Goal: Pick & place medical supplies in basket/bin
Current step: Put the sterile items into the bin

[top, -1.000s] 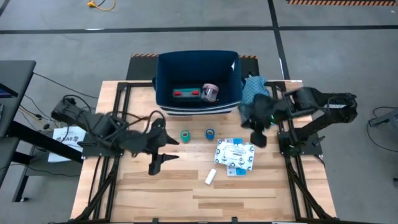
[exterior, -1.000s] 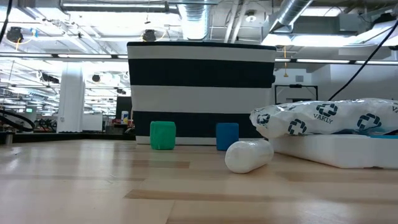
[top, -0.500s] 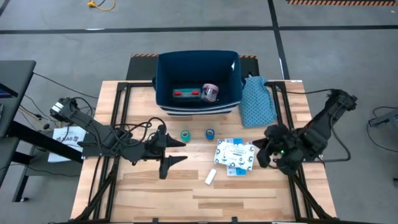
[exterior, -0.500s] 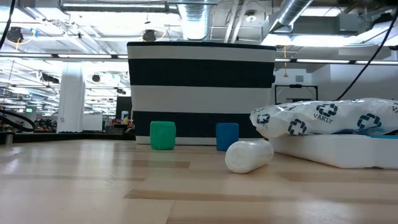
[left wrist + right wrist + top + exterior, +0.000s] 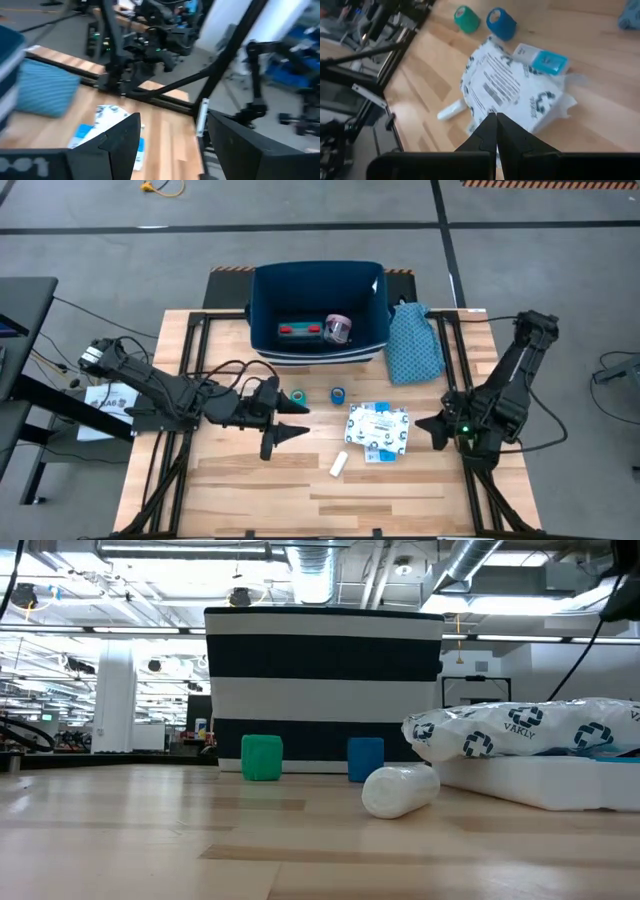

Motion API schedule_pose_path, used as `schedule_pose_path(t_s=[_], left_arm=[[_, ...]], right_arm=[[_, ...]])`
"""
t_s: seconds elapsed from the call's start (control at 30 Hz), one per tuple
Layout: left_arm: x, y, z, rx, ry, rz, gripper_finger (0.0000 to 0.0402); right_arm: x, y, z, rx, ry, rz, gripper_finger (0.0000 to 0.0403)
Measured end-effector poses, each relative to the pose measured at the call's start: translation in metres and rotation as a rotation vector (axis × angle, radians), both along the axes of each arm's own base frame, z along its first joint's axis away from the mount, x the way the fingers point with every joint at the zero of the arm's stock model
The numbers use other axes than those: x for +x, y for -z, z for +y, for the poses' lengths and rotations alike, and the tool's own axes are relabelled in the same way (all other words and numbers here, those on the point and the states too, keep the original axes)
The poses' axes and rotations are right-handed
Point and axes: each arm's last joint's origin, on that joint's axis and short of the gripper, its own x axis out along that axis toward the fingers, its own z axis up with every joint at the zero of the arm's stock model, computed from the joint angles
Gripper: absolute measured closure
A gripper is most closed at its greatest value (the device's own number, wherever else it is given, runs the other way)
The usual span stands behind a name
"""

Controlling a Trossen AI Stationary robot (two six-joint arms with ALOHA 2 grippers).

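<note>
Navy fabric bin (image 5: 318,290) at the far edge of the table (image 5: 300,490), supplies partly inside and partly spread on the wood.

We see the soft-sided bin, banded white along its base, holding a red-teal long pack (image 5: 300,332) and a pink round roll (image 5: 338,329). Just in front of it on the pale planks stand a teal tape roll (image 5: 298,396) and a blue tape roll (image 5: 338,395), short cylinders close together. Crinkled white-blue printed packets (image 5: 379,430) lie nearer us, with a small white tube (image 5: 339,464) beside them. Our left hand (image 5: 291,420) hovers beside the teal roll, fingers partly open. Our right hand (image 5: 496,131) sits by the packets' right, fingers pressed together, holding nothing. A teal dotted cloth (image 5: 413,345) lies right of the bin.
</note>
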Motion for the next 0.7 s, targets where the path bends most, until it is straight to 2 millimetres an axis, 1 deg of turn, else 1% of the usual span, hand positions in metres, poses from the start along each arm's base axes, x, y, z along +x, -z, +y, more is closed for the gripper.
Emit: schedule_pose_path(t_s=[0.17, 0.3, 0.43, 0.53, 0.7], left_arm=[[0.006, 0.022, 0.012, -0.096, 0.084, -0.112, 0.0179], [0.006, 0.041, 0.021, -0.134, 0.061, -0.135, 0.0179], [0.005, 0.053, 0.024, -0.101, 0.025, -0.100, 0.0179], [0.005, 0.062, 0.026, -0.018, -0.014, -0.018, 0.0179], [0.005, 0.068, 0.032, 0.020, -0.042, 0.042, 0.0179]], right_arm=[[-0.015, 0.016, -0.006, 0.041, -0.040, -0.019, 0.0403], [-0.022, 0.028, -0.008, 0.050, -0.073, -0.060, 0.0403], [-0.024, 0.034, -0.008, 0.058, -0.093, -0.066, 0.0403], [-0.024, 0.035, -0.007, 0.054, -0.106, -0.069, 0.0403], [-0.022, 0.034, -0.006, 0.070, -0.090, -0.071, 0.0398]])
